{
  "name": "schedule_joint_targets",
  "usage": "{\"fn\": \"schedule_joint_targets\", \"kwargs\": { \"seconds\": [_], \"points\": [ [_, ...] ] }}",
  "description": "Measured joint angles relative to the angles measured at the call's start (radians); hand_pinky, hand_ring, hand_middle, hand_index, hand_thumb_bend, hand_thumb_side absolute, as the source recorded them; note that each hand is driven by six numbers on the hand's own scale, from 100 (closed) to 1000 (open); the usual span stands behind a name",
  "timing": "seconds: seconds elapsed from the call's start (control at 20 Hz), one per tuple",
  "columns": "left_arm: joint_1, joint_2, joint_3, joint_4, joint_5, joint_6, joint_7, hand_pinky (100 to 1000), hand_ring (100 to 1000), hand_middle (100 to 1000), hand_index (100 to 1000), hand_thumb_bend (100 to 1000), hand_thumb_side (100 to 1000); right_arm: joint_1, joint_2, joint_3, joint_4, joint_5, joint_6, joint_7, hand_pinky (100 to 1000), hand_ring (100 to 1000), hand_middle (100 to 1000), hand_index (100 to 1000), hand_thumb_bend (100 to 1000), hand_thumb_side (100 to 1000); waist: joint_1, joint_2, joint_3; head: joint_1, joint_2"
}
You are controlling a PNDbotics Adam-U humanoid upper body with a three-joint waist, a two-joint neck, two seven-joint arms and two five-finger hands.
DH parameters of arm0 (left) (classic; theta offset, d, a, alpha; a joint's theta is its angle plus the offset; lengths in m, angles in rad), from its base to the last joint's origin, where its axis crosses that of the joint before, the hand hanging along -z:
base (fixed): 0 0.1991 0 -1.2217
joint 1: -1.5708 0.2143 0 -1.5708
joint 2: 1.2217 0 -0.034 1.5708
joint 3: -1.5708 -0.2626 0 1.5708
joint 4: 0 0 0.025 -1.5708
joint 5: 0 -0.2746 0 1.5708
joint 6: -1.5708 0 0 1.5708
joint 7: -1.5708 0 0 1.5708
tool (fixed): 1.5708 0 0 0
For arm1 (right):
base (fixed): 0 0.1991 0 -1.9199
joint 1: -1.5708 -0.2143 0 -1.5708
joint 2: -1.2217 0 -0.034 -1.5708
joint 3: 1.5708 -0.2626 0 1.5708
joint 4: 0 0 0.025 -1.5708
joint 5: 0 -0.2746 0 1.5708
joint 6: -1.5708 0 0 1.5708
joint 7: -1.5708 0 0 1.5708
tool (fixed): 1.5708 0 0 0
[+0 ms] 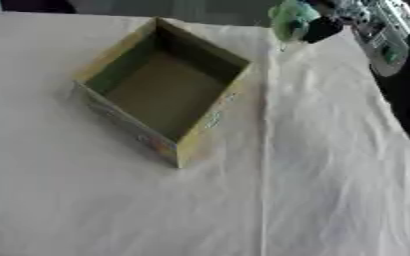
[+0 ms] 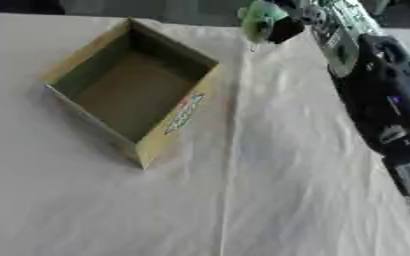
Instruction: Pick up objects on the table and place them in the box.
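Note:
An open cardboard box with yellow-green walls stands left of the table's middle, and its inside looks bare. My right arm reaches in along the right edge to the far side. At the top, my right hand is curled round a pale green object, held above the cloth just beyond the box's far right corner. The object is blurred and I cannot make out what it is. My left hand shows in neither view.
A white cloth with creases covers the table. A seam runs down it just right of the box. The black and silver forearm fills the right side of the right eye view.

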Motion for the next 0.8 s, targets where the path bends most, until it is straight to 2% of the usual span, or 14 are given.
{"fn": "schedule_joint_targets", "kwargs": {
  "seconds": [0.25,0.6,0.8],
  "points": [
    [0.0,0.0,0.0,0.0,0.0,0.0,0.0,309,547,668,791,100,720,-0.012,-0.012,0.003,-0.121,-0.04,0.047,0.001,811,784,484,461,100,261,0.0,-0.001,-0.002,-0.002,0.007],
    [0.001,0.0,0.0,0.0,0.0,0.0,0.0,309,548,668,791,100,719,-0.023,-0.01,0.044,-0.292,-0.069,0.093,0.038,813,785,486,463,100,274,0.001,-0.002,-0.002,-0.008,0.008],
    [0.001,0.0,0.0,0.0,0.0,0.0,0.0,309,548,668,791,100,720,-0.033,0.021,0.074,-0.363,-0.073,0.107,0.068,813,784,485,464,100,273,0.003,-0.004,0.0,-0.014,0.008]
  ]
}}
